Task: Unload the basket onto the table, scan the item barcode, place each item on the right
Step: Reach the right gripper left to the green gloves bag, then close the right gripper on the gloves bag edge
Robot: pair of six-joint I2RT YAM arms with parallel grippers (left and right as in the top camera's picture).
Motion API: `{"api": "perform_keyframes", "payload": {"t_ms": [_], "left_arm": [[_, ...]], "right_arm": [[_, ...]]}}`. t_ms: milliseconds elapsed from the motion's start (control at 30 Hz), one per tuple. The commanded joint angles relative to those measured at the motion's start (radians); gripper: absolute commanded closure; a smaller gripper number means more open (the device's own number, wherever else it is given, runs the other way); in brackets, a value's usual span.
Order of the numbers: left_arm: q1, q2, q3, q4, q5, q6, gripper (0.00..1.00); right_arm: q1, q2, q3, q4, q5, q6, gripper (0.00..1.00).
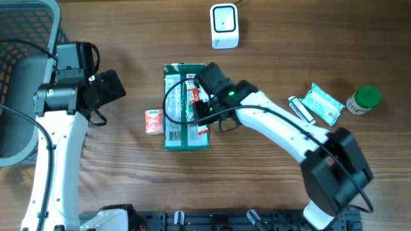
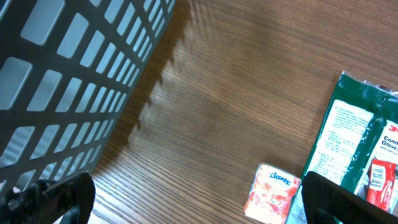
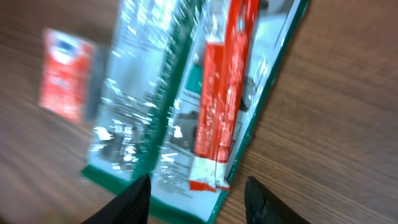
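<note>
A flat green glove package [image 1: 183, 106] lies mid-table with a narrow red-and-white packet [image 1: 196, 96] on top of it. My right gripper [image 1: 202, 106] hovers over them. In the right wrist view its jaws stand apart on either side of the red packet's [image 3: 221, 106] lower end and the green package's [image 3: 137, 124] corner, touching neither; the gripper [image 3: 199, 200] is open. The white scanner [image 1: 224, 25] stands at the back. Out to the left, my left gripper [image 1: 110, 88] is wide open and empty [image 2: 199, 205].
An orange Kleenex packet [image 1: 153, 120] lies just left of the green package. A teal packet [image 1: 322, 102], a small green-white box [image 1: 300, 109] and a green-lidded bottle [image 1: 363, 99] lie at the right. A grey mesh basket [image 1: 26, 38] fills the far left.
</note>
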Motion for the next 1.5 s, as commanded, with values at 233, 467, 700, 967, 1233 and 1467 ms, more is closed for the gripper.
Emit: {"api": "perform_keyframes", "payload": {"t_ms": [233,467,700,967,1233,1467], "left_arm": [[0.005,-0.013,0.014,0.003,-0.016,-0.008,0.00],[0.005,-0.013,0.014,0.003,-0.016,-0.008,0.00],[0.005,-0.013,0.014,0.003,-0.016,-0.008,0.00],[0.005,-0.013,0.014,0.003,-0.016,-0.008,0.00],[0.005,-0.013,0.014,0.003,-0.016,-0.008,0.00],[0.005,-0.013,0.014,0.003,-0.016,-0.009,0.00]], "right_arm": [[0.008,0.140,0.009,0.014,0.046,0.071,0.61],[0.008,0.165,0.009,0.025,-0.012,0.073,0.62],[0.012,0.165,0.009,0.023,-0.012,0.073,0.70],[0.011,0.164,0.012,0.039,-0.013,0.072,0.61],[-0.018,0.135,0.015,0.025,-0.062,0.071,0.59],[-0.019,0.135,0.015,0.036,-0.099,0.074,0.59]]}}
